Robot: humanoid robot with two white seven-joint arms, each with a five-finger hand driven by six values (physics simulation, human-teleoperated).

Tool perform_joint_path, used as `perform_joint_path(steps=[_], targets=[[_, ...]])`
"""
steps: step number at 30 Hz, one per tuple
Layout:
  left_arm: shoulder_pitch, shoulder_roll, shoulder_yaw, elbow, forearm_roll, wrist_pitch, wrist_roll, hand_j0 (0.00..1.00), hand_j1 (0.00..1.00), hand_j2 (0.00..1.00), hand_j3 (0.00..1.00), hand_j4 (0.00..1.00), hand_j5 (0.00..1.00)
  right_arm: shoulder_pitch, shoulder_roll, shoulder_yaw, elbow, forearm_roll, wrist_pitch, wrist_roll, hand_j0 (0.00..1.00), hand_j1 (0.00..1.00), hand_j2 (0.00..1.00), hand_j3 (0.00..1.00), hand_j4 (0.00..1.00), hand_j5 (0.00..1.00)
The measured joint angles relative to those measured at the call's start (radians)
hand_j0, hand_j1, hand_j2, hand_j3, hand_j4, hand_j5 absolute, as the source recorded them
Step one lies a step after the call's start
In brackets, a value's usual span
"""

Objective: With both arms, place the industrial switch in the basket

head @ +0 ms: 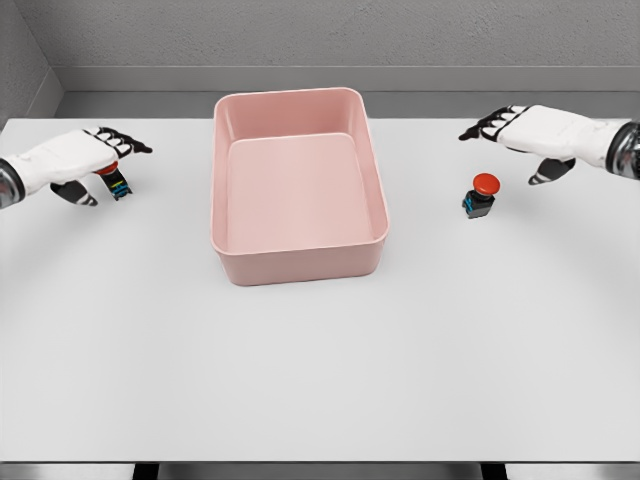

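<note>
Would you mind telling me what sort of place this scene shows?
Probably a simulated tabletop test cell: a plain white table against bare grey walls, holding only a pink basket and red-button industrial switches.

Count: one basket, two switches, two hands, one table.

One pink basket (299, 185) sits at the back middle of one white table (320, 370). Two red-capped switches: one switch (481, 195) at 3 o'clock from the basket, standing free; a second switch (116, 182) at 9 o'clock, partly hidden under a hand. Two white hands: the left hand (85, 160) at 9 o'clock over that second switch, the right hand (535, 133) at about 2 o'clock, just beyond the free switch and apart from it, fingers spread.
</note>
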Motion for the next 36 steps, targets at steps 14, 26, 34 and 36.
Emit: perform_joint_path(steps=[14,26,34,36], targets=[[-0.028,-0.040,0.001,0.076,-0.004,0.000,0.013,0.93,0.93,0.93,0.93,0.93,0.93,-0.005,0.030,0.102,0.001,0.002,0.000,0.007,1.00,1.00,1.00,1.00,1.00,1.00],[-0.021,-0.035,0.000,0.072,-0.002,0.000,0.054,0.40,0.40,0.40,0.40,0.40,0.40,-0.011,0.047,0.110,0.042,0.011,0.000,0.009,1.00,1.00,1.00,1.00,1.00,1.00],[-0.025,-0.027,0.008,0.055,-0.001,0.000,0.052,0.36,0.36,0.36,0.36,0.36,0.36,-0.009,0.053,0.120,0.042,0.013,0.000,0.011,0.93,0.93,0.93,0.93,0.93,0.93],[-0.025,-0.026,0.012,0.036,0.002,0.000,0.053,0.36,0.36,0.36,0.36,0.36,0.36,-0.011,0.052,0.122,0.043,0.013,0.000,0.012,0.91,0.91,0.91,0.91,0.91,0.91]])
